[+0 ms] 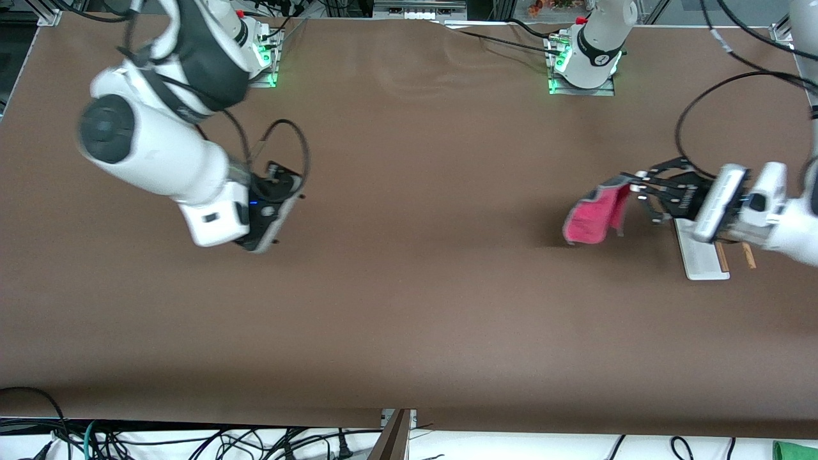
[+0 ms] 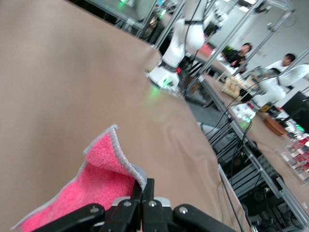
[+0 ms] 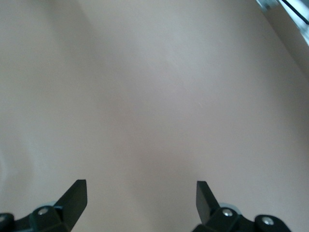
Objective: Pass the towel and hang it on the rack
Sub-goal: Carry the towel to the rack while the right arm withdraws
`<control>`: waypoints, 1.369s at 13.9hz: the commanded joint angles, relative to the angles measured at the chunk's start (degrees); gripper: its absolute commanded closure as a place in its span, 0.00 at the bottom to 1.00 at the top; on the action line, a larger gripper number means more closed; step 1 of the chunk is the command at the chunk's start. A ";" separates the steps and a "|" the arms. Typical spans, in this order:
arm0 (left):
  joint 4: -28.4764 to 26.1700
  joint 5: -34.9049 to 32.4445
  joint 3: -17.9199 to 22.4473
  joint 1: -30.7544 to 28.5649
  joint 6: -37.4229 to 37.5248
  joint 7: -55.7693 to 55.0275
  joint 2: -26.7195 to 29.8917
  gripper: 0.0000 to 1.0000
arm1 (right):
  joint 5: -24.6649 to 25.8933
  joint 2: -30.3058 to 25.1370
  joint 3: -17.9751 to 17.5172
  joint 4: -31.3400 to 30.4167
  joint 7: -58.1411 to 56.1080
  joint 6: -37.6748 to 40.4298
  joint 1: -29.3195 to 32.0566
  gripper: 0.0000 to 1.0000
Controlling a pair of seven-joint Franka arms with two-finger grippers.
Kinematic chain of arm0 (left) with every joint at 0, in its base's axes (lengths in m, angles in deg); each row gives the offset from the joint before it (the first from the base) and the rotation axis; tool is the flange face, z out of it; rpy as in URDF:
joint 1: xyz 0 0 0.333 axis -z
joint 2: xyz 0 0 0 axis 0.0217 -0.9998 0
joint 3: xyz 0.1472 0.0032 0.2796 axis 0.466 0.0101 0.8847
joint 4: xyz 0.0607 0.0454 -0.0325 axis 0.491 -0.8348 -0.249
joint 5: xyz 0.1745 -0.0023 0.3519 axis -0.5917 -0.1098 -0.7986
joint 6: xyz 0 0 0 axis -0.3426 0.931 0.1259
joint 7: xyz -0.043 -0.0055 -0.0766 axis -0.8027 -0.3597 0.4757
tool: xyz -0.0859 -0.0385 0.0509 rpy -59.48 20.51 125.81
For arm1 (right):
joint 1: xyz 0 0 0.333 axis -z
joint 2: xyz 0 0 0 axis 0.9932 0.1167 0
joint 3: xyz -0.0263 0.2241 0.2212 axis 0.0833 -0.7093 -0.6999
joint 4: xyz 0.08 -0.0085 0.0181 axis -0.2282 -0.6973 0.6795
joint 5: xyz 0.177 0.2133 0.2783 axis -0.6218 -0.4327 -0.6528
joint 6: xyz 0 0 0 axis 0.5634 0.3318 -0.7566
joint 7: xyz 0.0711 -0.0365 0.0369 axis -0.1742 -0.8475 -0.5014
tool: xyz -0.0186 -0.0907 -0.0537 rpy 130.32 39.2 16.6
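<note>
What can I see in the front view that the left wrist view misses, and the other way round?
Only the front view shows the rack, partly hidden under the left arm, and the right gripper, open over bare table toward the right arm's end. Only the left wrist view shows the people sitting past the table's edge, and the towel's light stitched edging up close. Both show the pink towel pinched in the shut left gripper, and the brown table.

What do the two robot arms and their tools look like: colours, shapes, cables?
Both arms have rounded white shells with dark grey joints. Each tool, the right tool and the left tool, is black with two thin fingers on a white wrist block. Black cables loop along both arms. Green lights glow at both bases.
</note>
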State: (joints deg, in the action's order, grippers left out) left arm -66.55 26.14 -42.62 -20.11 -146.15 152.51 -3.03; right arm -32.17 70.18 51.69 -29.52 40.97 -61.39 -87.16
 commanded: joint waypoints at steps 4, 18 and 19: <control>8.70 -9.42 1.08 -13.34 -0.53 -0.52 -3.64 1.00 | -0.24 -6.66 9.73 -0.93 2.55 8.48 3.76 0.00; 9.33 -11.26 19.99 -18.36 -16.60 12.04 -11.54 1.00 | 2.93 -17.66 15.38 -8.05 31.18 17.60 9.75 0.00; 9.42 -11.26 19.99 -18.63 -17.58 12.22 -12.33 1.00 | 2.93 -18.09 15.11 -8.05 31.99 18.93 9.75 0.00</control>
State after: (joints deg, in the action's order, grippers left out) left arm -59.38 16.30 -22.75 -38.28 -161.94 161.64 -12.50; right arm -30.01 54.95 68.10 -35.22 67.82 -44.47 -77.56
